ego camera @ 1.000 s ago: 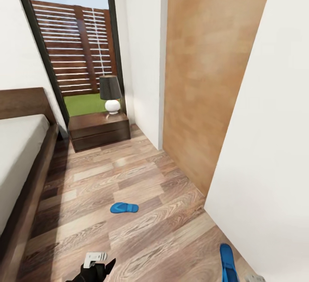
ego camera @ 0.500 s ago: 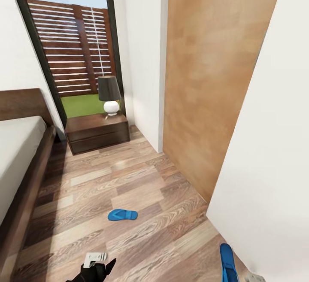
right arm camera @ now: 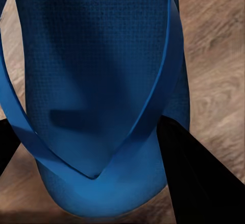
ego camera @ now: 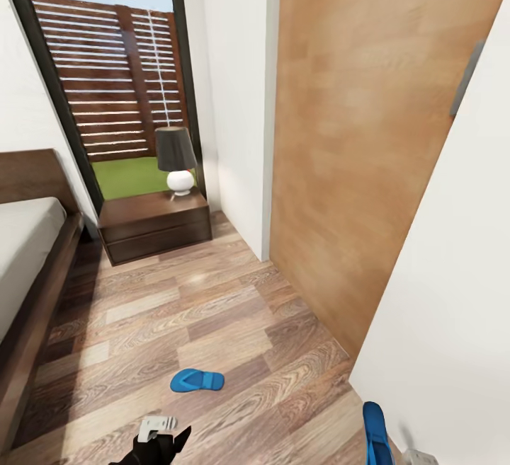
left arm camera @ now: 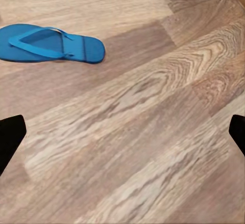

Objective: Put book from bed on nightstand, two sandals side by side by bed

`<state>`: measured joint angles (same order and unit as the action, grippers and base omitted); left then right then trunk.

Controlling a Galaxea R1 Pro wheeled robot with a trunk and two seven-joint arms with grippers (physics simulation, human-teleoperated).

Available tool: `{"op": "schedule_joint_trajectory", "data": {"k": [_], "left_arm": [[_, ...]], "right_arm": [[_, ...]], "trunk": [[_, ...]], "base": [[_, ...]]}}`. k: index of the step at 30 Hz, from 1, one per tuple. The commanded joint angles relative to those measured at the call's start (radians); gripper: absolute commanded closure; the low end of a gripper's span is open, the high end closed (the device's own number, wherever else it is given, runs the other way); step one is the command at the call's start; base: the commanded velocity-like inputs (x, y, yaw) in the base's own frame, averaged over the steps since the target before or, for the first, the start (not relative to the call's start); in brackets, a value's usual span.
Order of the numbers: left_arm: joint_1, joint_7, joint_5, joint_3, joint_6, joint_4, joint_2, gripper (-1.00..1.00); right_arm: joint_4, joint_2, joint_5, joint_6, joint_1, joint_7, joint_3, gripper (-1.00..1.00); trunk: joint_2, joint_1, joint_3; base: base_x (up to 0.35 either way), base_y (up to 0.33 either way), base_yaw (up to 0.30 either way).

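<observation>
One blue sandal [ego camera: 197, 380] lies flat on the wood floor [ego camera: 212, 316], well apart from the bed [ego camera: 28, 267] at the left edge of the head view. The left hand [left arm camera: 122, 132] hangs over bare planks near that sandal, its dark fingertips [left arm camera: 10, 137] spread wide with nothing between them. The other sandal [right arm camera: 97, 81] is clamped in the right hand [right arm camera: 92, 147], whose dark fingers [right arm camera: 189, 168] press its sole from both sides near the toe end; in the head view it stands up at the lower right, just beside the white wall [ego camera: 453, 274]. A nightstand [ego camera: 154, 226] with a lamp [ego camera: 177, 161] on top sits by the window [ego camera: 106, 90], beside the bed's headboard [ego camera: 32, 175].
</observation>
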<state>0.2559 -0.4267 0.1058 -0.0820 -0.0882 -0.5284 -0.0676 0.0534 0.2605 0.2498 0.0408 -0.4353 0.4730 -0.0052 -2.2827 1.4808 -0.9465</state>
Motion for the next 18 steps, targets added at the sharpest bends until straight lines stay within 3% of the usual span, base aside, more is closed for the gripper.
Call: {"op": "schedule_joint_trajectory", "data": {"k": [1,18], "left_arm": [[0.000,-0.007,0.008,-0.002,0.001,0.001,0.000,-1.00],[0.000,-0.007,0.008,-0.002,0.001,0.001,0.000,-1.00]], "right_arm": [[0.000,0.000,0.008,0.005,0.000,0.003,-0.001,1.00],[0.000,0.000,0.008,0.005,0.000,0.003,-0.001,1.00]], "trunk": [[0.000,0.000,-0.001],[0.000,0.000,-0.001]], "base": [[0.283,0.000,0.000],[0.242,0.000,0.000]]}}
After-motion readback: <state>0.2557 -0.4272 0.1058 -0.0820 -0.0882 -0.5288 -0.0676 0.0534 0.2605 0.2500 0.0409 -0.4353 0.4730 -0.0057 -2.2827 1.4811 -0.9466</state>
